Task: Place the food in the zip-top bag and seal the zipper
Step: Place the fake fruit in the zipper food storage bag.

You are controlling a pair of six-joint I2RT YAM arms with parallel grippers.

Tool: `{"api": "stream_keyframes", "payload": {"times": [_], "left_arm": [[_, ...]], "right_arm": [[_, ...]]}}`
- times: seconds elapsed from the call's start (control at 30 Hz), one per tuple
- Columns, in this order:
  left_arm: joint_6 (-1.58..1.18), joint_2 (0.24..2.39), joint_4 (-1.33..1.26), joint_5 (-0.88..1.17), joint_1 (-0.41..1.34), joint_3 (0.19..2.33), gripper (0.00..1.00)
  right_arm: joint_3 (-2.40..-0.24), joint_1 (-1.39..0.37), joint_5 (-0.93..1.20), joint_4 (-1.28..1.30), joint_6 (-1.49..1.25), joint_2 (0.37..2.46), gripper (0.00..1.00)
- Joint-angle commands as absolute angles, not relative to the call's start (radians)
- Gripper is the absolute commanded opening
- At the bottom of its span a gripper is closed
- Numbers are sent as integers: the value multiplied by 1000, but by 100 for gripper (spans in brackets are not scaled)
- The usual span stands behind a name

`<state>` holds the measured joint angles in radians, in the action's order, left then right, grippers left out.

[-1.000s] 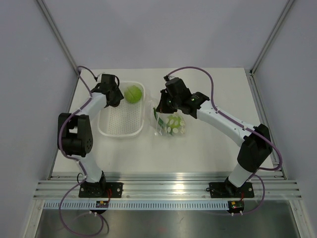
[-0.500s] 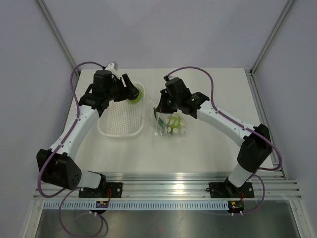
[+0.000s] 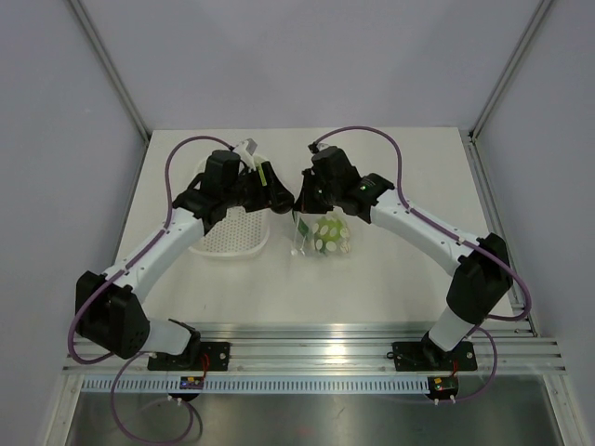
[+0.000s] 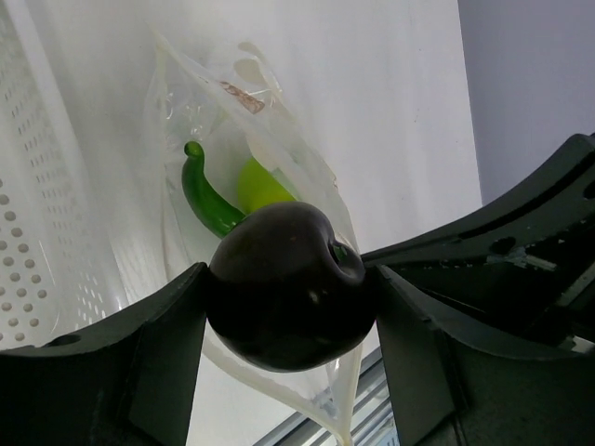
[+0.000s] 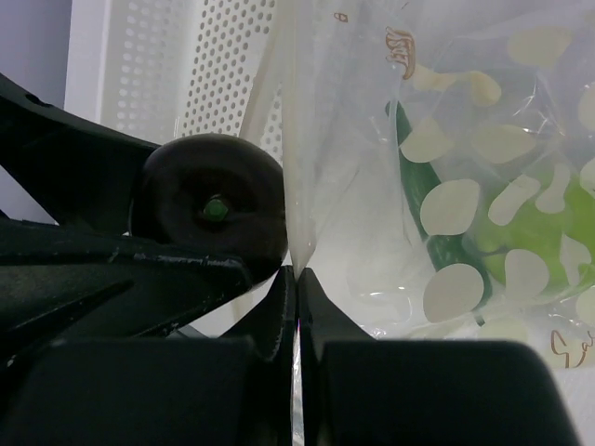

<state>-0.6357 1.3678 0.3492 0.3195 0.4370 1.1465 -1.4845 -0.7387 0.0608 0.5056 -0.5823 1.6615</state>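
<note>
My left gripper [image 3: 279, 197] [image 4: 286, 311] grips the small dark round piece [image 4: 286, 286], held at the mouth of the dotted clear zip-top bag [image 3: 323, 235] [image 4: 232, 102]. My right gripper [image 3: 302, 200] [image 5: 297, 279] is shut on the bag's mouth edge, the zipper strip [image 5: 294, 167], and holds it up. Inside the bag [image 5: 465, 121] lie the curved green chili [image 4: 206, 195] [image 5: 423, 200] and a lime-green fruit [image 4: 260, 184] [image 5: 530, 237]. The dark piece [image 5: 212, 209] sits just left of the pinched edge.
The white perforated tray [image 3: 223, 240] [image 4: 46, 232] [image 5: 214, 56] lies left of the bag, partly under my left arm. A sliver of lime green [image 3: 265, 174] shows over the tray beside my left gripper. Frame posts stand at the back corners.
My left arm has swung right from the tray's far end to the bag's mouth and now holds the dark piece beside my right gripper. The right arm and the bag have stayed put.
</note>
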Motion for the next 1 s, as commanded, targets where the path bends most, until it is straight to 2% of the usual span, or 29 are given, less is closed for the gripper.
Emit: {"api": "stream_keyframes", "payload": {"times": [0.0,0.47,0.57,0.6,0.63,0.67,0.73,0.87,0.97], "left_arm": [[-680,1391,270,354,457,1126,48],[-683,1442,265,354,469,1126,50],[-677,1440,275,357,469,1131,59],[-675,1439,279,357,469,1132,66],[-670,1428,285,356,469,1135,83],[-660,1424,301,359,469,1138,88],[-646,1399,316,368,469,1155,93],[-583,1344,398,380,469,1209,92],[-543,1301,457,361,462,1261,87]], "right_arm": [[-1488,-749,71,443,-595,1591,0],[-1445,-747,43,430,-612,1522,0],[-1443,-747,52,422,-615,1529,0],[-1443,-747,54,422,-615,1531,0],[-1443,-747,51,423,-615,1531,0],[-1443,-747,46,426,-615,1531,0],[-1442,-747,32,437,-615,1532,0],[-1430,-747,8,449,-618,1532,0],[-1422,-747,6,451,-621,1529,0]]}}
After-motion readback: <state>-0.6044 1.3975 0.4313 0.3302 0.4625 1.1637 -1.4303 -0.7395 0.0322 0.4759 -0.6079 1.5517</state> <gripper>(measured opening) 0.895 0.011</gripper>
